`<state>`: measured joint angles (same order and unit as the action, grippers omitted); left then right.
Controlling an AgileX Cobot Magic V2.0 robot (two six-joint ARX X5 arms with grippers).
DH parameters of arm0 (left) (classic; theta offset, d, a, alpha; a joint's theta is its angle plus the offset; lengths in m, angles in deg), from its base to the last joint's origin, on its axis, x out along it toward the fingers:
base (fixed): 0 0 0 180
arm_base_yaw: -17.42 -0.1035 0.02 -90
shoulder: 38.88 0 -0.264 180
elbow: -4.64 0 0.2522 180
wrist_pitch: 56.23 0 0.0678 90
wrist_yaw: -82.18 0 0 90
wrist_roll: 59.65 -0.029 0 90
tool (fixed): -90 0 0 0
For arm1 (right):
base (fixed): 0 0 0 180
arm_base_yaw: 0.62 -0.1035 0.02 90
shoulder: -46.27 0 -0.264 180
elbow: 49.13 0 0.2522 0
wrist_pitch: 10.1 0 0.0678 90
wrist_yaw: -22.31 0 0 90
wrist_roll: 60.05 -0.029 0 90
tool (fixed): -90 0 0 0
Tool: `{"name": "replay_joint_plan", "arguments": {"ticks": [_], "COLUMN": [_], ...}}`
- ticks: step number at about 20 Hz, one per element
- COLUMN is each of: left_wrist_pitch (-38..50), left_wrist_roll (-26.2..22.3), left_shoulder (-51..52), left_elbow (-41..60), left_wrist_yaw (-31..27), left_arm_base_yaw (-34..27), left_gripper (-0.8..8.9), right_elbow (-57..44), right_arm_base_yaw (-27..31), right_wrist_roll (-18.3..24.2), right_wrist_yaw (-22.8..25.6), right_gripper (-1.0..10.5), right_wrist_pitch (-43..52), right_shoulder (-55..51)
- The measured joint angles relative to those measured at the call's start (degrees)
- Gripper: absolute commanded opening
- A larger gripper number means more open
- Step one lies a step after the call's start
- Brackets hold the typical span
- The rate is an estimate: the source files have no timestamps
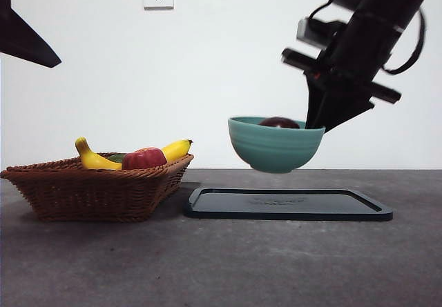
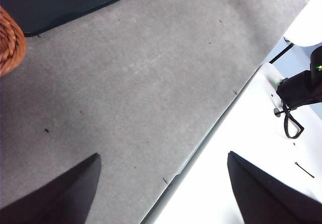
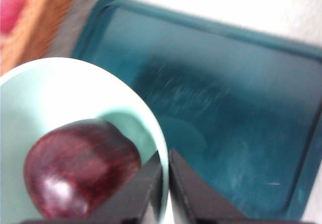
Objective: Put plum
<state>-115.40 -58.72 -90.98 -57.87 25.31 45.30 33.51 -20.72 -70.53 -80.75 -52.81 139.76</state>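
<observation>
The right pincer (image 1: 324, 122) had matte black wedge-shaped jaws under a boxy black wrist with looping black cables and a green light, while the left pincer (image 2: 163, 194) showed two plain black, tapering jaws.

Right gripper (image 3: 165, 183): arm descends steeply from upper right in the front view, jaws pinched onto a rim. Left gripper (image 2: 163, 189): raised above the surface, jaws spread wide, holding nothing.

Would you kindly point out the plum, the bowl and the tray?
plum (image 3: 83, 168): right wrist view, its glossy top.
bowl (image 1: 275, 145): front view, its outer wall.
tray (image 1: 290, 205): front view, its front rim.
</observation>
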Motion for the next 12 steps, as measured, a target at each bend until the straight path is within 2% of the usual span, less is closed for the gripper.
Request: {"name": "replay_joint_plan", "arguments": {"ticks": [6,12], "left_wrist_pitch": [0.00,0.00], "left_wrist_roll": [0.00,0.00], "left_shoulder": [0.00,0.00], "left_elbow": [0.00,0.00], "left_wrist_yaw": [0.00,0.00], "left_arm_base_yaw": [0.00,0.00], "left_gripper": [4.02,4.02], "right_elbow": [7.02,7.26], "right_arm_base_yaw": [1.55,1.79], "right_wrist_roll": [0.15,0.17], "right_wrist_yaw": [0.04,1.09], "right_gripper": [0.1,0.3], "right_wrist_pitch": [1.01,1.33], "right_shoulder": [12.57,14.08]}}
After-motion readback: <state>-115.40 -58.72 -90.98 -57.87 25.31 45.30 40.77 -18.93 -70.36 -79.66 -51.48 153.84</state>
